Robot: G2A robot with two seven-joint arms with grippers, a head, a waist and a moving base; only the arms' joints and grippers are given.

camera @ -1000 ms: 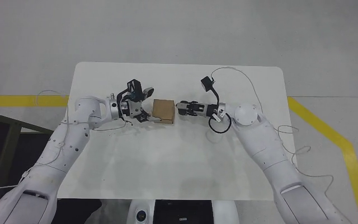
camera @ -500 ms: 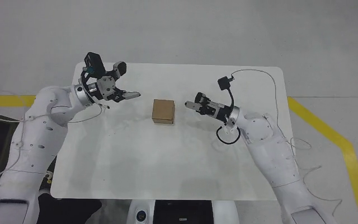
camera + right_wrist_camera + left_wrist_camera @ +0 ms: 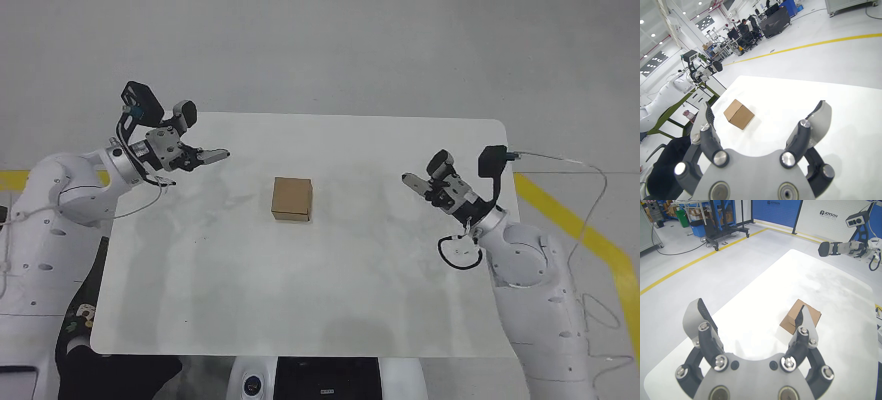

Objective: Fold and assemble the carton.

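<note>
The carton (image 3: 292, 198) sits mid-way across the desk (image 3: 350, 290). The left end effector (image 3: 751, 305) gapes open near the far-left corner, and the right end effector (image 3: 763, 104) is open toward the right edge.

White table (image 3: 400, 290); closed brown carton (image 3: 292, 198) near centre.

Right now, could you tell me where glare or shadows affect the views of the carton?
Top view: even light, no glare on the carton. Left wrist view: strong glare whitens the table. Right wrist view: similar table glare, with a faint shadow beside the carton.
</note>
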